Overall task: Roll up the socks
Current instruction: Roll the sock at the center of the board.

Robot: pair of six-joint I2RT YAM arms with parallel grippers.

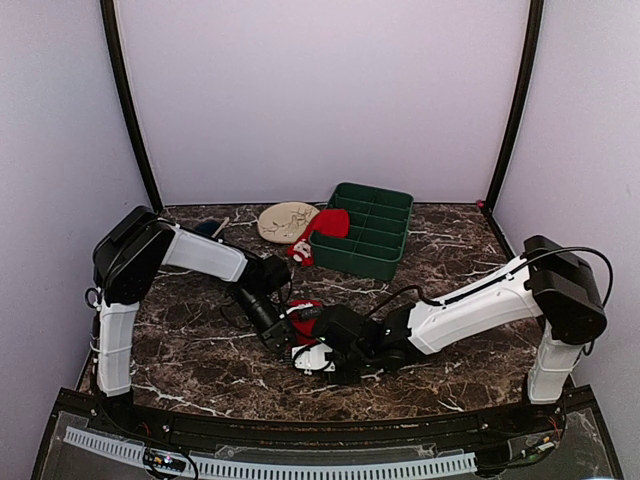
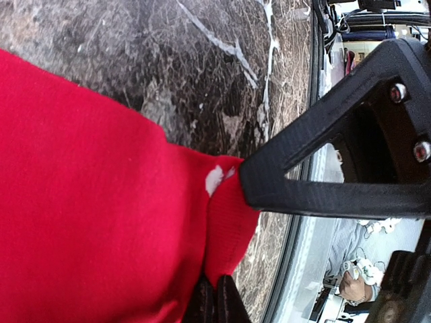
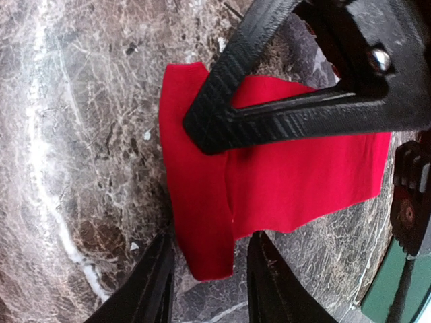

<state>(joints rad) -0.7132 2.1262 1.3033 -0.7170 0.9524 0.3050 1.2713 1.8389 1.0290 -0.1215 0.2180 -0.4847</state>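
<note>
Tools both down at mid-tabletop, tips nearly meeting over one sock. Left tool [image 1: 286, 332]: shut, tips pressed together at the fabric edge, a pinch of the near sock [image 1: 306, 309] apparently nipped between. Right tool [image 1: 308, 345]: part open, holding nothing, jaws astride that sock's corner.

Dark marbled tabletop [image 1: 200, 350] beneath. Green tray [image 1: 375, 235] at the back, well apart from the work. Second sock [image 1: 330, 222] lying over the tray's left corner, white patterned end trailing onto the tabletop beside a pale plate [image 1: 287, 220]. Near sock flat, one end folded over itself.

Key relation, as judged: long axis crosswise to the right tool's reach, folded end nearest both tools, so rolling likely to run away along that axis. Neither arm clearly nearer; left the one with a grip.
</note>
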